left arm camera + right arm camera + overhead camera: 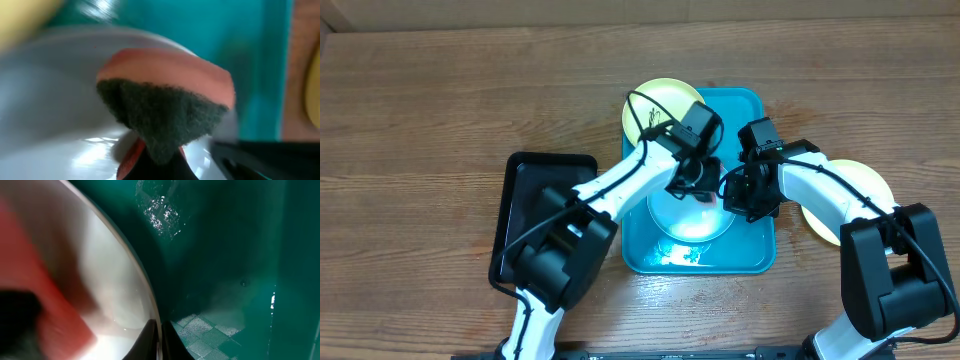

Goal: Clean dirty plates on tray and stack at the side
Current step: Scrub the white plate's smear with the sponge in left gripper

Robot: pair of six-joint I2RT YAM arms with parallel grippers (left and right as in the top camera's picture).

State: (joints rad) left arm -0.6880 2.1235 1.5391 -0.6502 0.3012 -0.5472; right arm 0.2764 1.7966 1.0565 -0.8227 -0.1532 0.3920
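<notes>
our left gripper clamps an orange-green sponge on the pale round plate in the turquoise plastic tray; right gripper pinches its rim.

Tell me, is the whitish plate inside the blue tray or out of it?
Inside: overhead, the plate sits on the floor of the tray, within its raised rim.

Brown wood table. A big blue tray sits on it near the middle. A black tray lies just beside it on the L. One yellow plate sits on the wood on the R, near the blue tray. A 2nd yellow plate is at the blue tray's far L corner, partly over the rim.
</notes>
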